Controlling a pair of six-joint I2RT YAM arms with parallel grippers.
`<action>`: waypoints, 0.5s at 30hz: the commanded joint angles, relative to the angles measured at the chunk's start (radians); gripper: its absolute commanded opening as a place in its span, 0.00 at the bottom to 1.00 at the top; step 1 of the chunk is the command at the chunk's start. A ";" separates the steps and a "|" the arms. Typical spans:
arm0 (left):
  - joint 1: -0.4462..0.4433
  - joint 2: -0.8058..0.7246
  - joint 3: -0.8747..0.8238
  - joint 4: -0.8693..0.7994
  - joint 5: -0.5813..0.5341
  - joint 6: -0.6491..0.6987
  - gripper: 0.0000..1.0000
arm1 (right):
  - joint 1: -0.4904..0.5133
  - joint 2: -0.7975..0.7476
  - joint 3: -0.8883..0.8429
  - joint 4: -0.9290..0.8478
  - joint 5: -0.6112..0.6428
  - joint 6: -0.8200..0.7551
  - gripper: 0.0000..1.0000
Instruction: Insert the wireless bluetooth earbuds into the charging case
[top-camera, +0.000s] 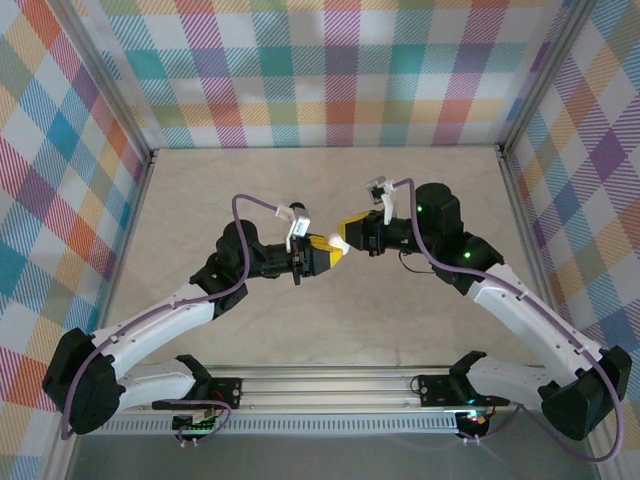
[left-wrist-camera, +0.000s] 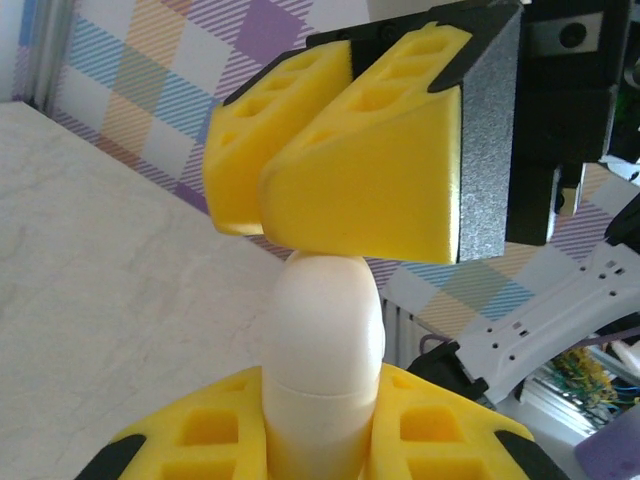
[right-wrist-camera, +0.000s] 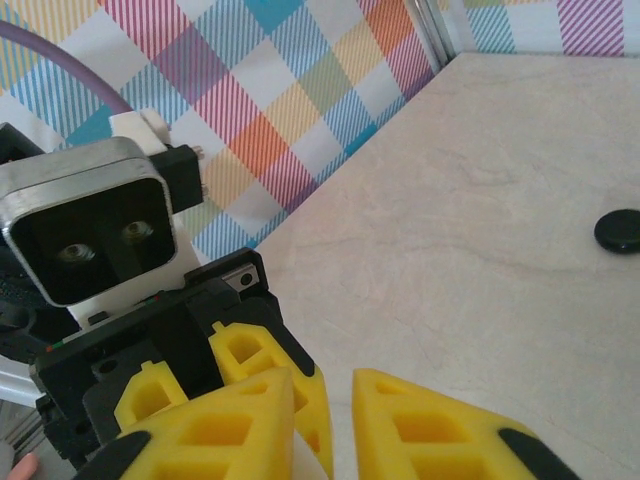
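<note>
Left gripper (left-wrist-camera: 320, 405) pinches charging case (left-wrist-camera: 322, 330) upright. Right gripper (left-wrist-camera: 248, 200) at its 12 o'clock, fingers nearly together, touching case top; grip cannot be told. Black disc (right-wrist-camera: 620, 230) at 3 o'clock, right wrist view.

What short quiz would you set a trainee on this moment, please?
1. True or false: the charging case lies on the table.
2. The right gripper has its yellow fingers nearest to: A) the far end of the case, B) the back wall, C) the table top.
3. Fill in: in the right wrist view, the small dark thing lying on the table is a black round ____.

Key
1. False: the left gripper holds it off the table, clamped between its yellow fingers.
2. A.
3. disc.
</note>
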 joint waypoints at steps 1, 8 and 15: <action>0.030 0.003 0.095 0.129 -0.015 -0.075 0.00 | 0.023 0.001 -0.018 -0.107 -0.053 -0.070 0.18; 0.030 0.003 0.122 -0.047 -0.036 0.015 0.00 | 0.074 0.017 0.083 -0.286 0.121 -0.185 0.47; 0.030 0.000 0.042 -0.070 -0.144 0.029 0.00 | 0.038 -0.088 0.118 -0.247 0.310 -0.143 0.60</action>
